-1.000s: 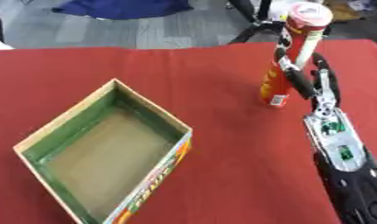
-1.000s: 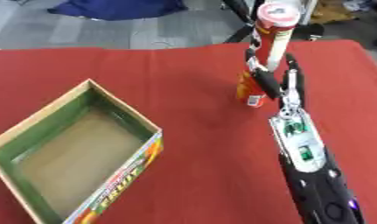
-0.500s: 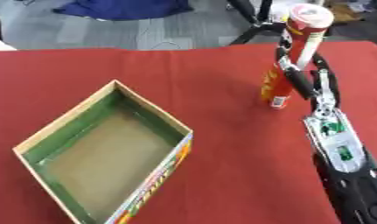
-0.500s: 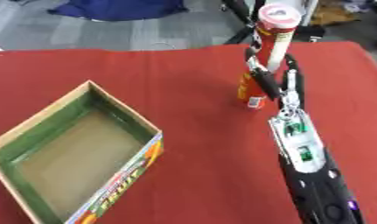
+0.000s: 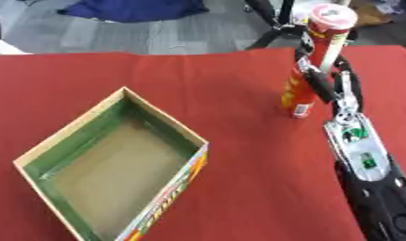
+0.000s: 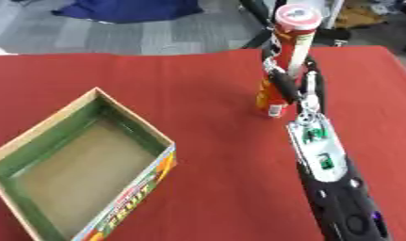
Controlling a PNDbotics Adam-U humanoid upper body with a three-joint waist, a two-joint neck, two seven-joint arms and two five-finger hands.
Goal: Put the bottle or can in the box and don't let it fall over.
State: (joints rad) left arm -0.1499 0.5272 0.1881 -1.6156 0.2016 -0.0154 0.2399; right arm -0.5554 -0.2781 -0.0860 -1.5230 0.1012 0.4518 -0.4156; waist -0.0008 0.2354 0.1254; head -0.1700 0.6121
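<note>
A tall red tube can (image 5: 314,61) with a pale lid stands upright at the right of the red table. My right hand (image 5: 327,84) reaches in from the lower right, its black fingers curled round the can's middle. An open cardboard box (image 5: 113,164) with a green inner rim and a brown floor sits at the lower left, with nothing in it. The can is well to the right of the box and apart from it. My left hand shows in neither view.
The red tablecloth (image 5: 206,84) covers the table. Beyond its far edge lie a grey floor, a blue cloth (image 5: 136,8) and black stand legs (image 5: 268,14). My right forearm (image 6: 325,164) runs along the right side.
</note>
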